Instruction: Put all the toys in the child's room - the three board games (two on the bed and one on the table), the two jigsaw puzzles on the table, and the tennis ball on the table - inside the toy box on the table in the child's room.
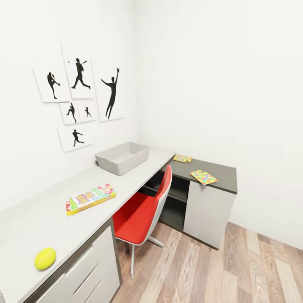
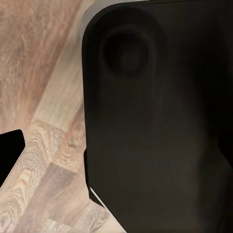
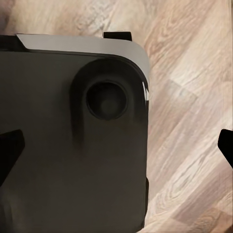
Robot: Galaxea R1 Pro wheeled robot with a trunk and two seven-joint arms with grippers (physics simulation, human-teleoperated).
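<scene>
**Toys wait on the desk, hands hang low**

The left gripper (image 2: 116, 145) hangs over the dark, flat robot base (image 2: 155, 121) and the brown wooden floor (image 2: 43, 73). Only the black tips of its fingers (image 2: 9, 150) peek in at the edges, far apart, and nothing is between them. The right gripper (image 3: 116, 150) hangs over the same dark base and floor too. Its black fingertips (image 3: 8, 150) also sit wide apart at the edges, with nothing held.

All the toys in view are up on the long grey L-shaped desk (image 1: 38, 219), well apart from both hands, which point down at the floor. The round yellow tennis ball (image 1: 45, 258) lies on the near end of the desk. Farther along lies the flat, bright board game box (image 1: 90, 198). Past that sits the open grey plastic toy box (image 1: 122, 157), close to the corner of the white walls. On the darker side part of the desk lie two colourful flat jigsaw puzzles, one near the corner (image 1: 182, 158) and one closer to the edge (image 1: 203, 176). A red chair with a white back (image 1: 145, 210) stands tucked by the desk.
</scene>
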